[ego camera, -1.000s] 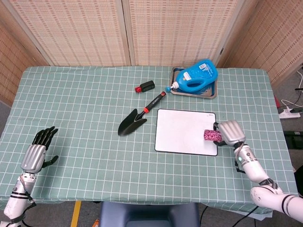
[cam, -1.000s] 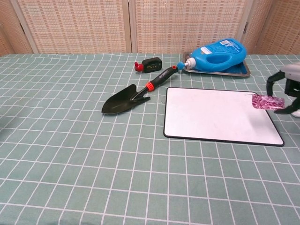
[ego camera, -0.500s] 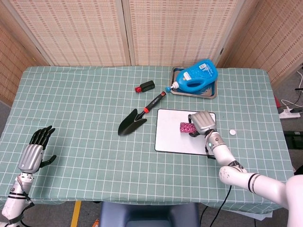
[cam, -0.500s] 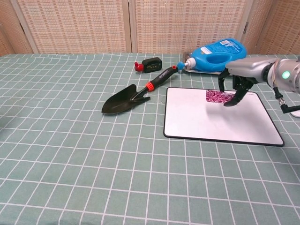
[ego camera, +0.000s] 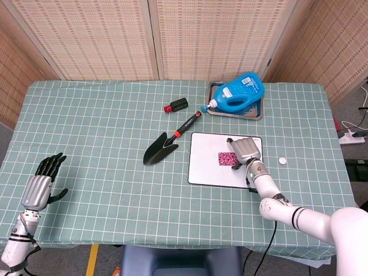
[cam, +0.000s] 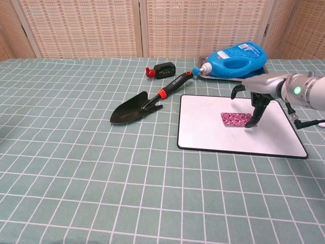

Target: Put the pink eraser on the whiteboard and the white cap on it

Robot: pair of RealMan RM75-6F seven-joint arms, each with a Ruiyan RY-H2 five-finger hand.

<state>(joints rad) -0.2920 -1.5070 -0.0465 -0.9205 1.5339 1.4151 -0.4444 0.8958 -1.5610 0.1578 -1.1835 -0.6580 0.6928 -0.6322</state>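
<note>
The pink eraser (ego camera: 226, 158) (cam: 236, 119) lies flat on the whiteboard (ego camera: 207, 167) (cam: 213, 134), right of its middle. My right hand (ego camera: 244, 150) (cam: 256, 96) hovers over the eraser's right end. Its fingers are spread, the thumb (cam: 251, 122) touches that end, and the fingers are raised clear. The white cap (ego camera: 282, 161) sits on the tablecloth just right of the whiteboard. My left hand (ego camera: 41, 187) rests open and empty near the table's front left corner; only the head view shows it.
A black trowel (ego camera: 167, 144) (cam: 139, 107) with a red-banded handle lies left of the whiteboard. Behind the board, a blue detergent bottle (ego camera: 241, 92) (cam: 236, 61) lies in a metal tray (ego camera: 253, 115). A small black and red object (ego camera: 177, 105) (cam: 162, 69) sits further back.
My right hand carried the eraser left from the whiteboard's right edge and lowered it flat onto the board. Its grip has since loosened. The left hand barely moved.
</note>
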